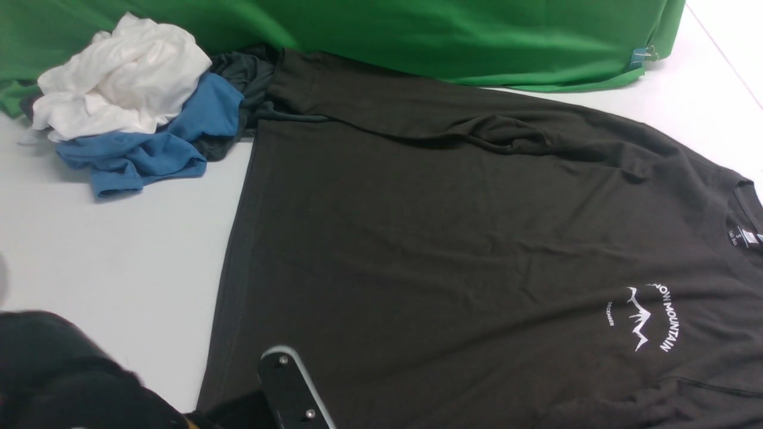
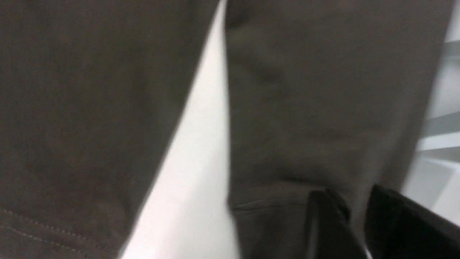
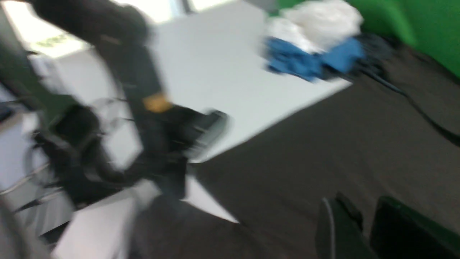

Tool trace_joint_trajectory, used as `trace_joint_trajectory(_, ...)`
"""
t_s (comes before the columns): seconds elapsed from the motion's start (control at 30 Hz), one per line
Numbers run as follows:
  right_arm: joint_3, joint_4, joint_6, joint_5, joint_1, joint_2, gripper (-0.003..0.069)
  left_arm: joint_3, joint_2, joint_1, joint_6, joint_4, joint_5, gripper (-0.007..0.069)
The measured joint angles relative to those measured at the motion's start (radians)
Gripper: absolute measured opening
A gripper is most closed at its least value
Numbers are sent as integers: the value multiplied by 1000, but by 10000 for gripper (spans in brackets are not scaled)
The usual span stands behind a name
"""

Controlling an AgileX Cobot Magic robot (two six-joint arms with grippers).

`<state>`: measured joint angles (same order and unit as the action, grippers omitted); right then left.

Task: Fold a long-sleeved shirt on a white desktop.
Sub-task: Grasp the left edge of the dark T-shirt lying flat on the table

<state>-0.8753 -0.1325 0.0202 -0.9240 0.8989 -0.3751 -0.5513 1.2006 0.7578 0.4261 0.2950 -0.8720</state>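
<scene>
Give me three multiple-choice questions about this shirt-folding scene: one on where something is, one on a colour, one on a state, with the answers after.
1. Where do the white garment and the blue garment lie?
A) at the far left of the white desktop, by the green backdrop
B) on the shirt's chest
C) beside the collar

2. What colour is the logo on the long-sleeved shirt?
A) red
B) white
C) yellow

3. How does the shirt's body lie?
A) balled up
B) folded into a small square
C) spread mostly flat

Answers:
1 A, the pile sits at the far left, against the backdrop.
2 B, the mountain print is white on dark cloth.
3 C, the body lies open with only light wrinkles.
</scene>
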Motion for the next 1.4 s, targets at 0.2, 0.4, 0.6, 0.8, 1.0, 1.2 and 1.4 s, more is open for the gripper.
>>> trace_joint_trajectory(0.2, 2, 6, 1, 26, 128, -1, 169, 82, 96, -4, 0, -32, 133, 389)
trace_joint_trajectory(0.4, 2, 9, 1, 35, 148, -2, 169, 107, 103, -4, 2, -82, 211, 417)
trace_joint_trajectory(0.6, 2, 17, 6, 36, 150, -2, 169, 127, 103, -4, 59, -63, 241, 283)
trace_joint_trajectory(0.8, 2, 27, 8, 38, 150, -2, 169, 122, 106, -4, 79, -34, 226, 67)
trace_joint_trajectory(1.0, 2, 27, 3, 51, 150, -2, 169, -11, 92, -4, 75, -79, 46, 67)
trace_joint_trajectory(1.2, 2, 28, -5, 71, 150, -2, 169, -183, 69, -4, 30, -161, -84, 67)
trace_joint_trajectory(1.4, 2, 31, -6, 76, 150, -2, 169, -316, 67, -4, 13, -238, -188, 67)
